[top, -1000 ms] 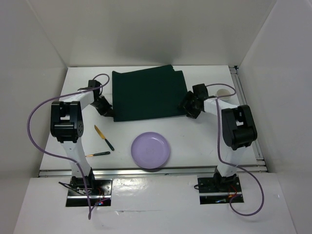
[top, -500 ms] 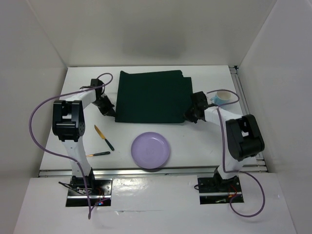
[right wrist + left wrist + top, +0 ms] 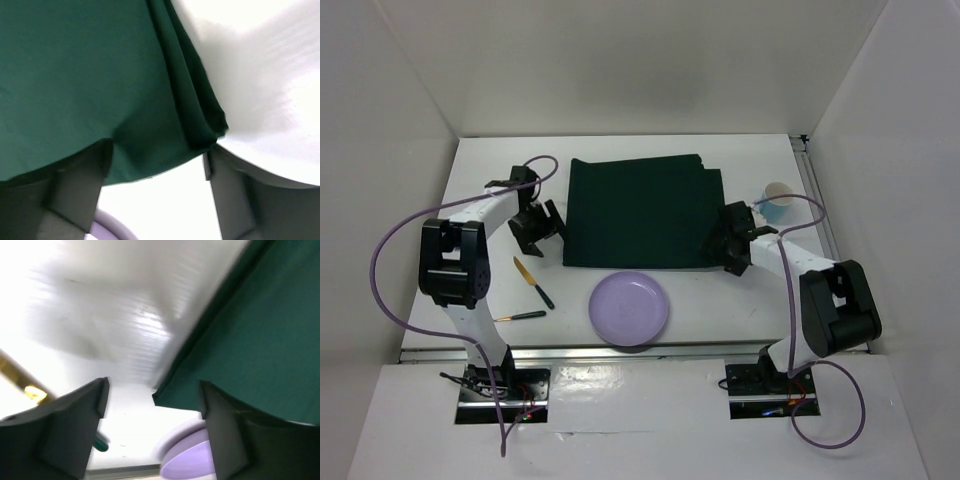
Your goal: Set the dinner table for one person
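Across the middle of the top view, your dinner table (image 3: 740, 305) spreads white under a dark green mat (image 3: 640, 210). Your left gripper (image 3: 542, 236) stands wide apart just beside the mat's lower left corner. Your right gripper (image 3: 731, 251) is spread wide too, at the lower right corner, and neither clamps the cloth. A purple plate (image 3: 629, 308) lies below the mat, and a blue cup (image 3: 778, 201) stands at the right.

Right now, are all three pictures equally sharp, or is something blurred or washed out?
Top view: crisp, evenly lit. Left wrist view: smeared by blur, the large white matte tabletop washed out by glare. Right wrist view: the dark green cloth mat fairly sharp, tabletop overexposed.
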